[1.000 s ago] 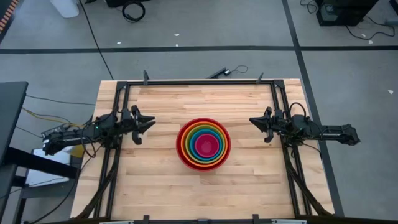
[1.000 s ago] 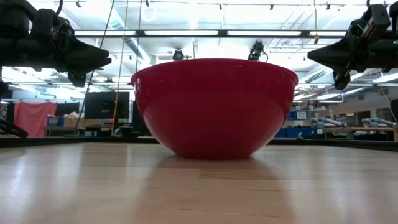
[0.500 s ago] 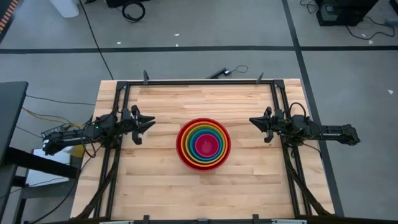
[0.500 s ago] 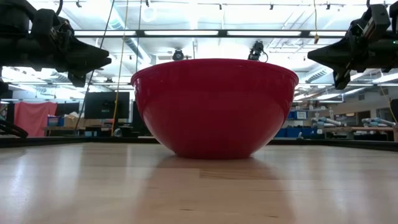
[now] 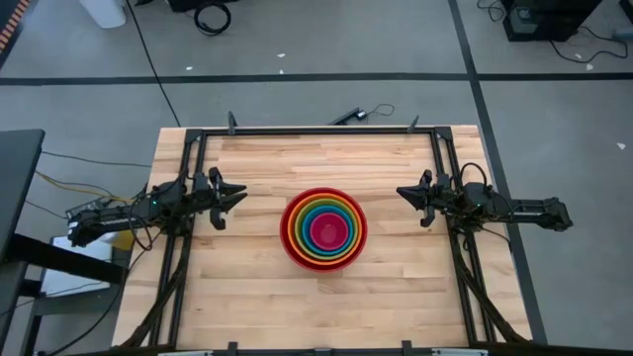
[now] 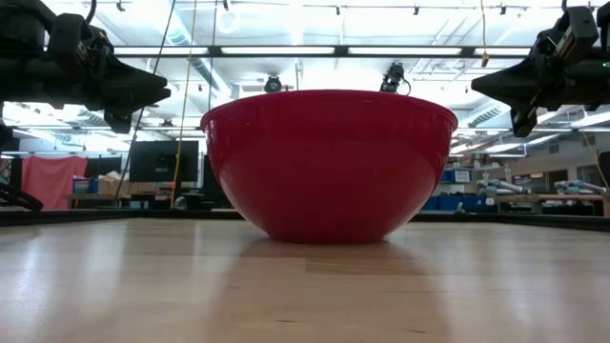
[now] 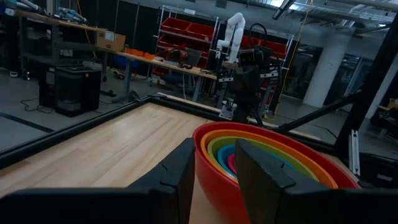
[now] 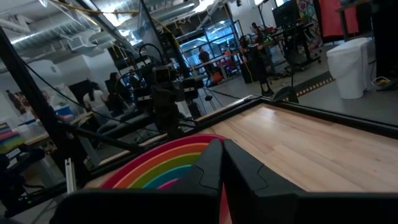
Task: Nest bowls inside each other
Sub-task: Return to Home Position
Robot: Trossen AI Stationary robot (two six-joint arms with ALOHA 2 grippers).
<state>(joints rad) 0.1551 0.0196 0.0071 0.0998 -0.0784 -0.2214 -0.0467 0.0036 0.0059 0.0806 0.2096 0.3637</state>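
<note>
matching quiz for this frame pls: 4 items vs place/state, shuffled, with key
Items
1. red bowl
2. pink bowl
3. left claw
4. right claw

States
A. shut, holding nothing
B. outermost of the bowls
C. slightly open, holding nothing
D. innermost, at the centre

Pairs: 1-B, 2-D, 3-C, 4-A
</note>
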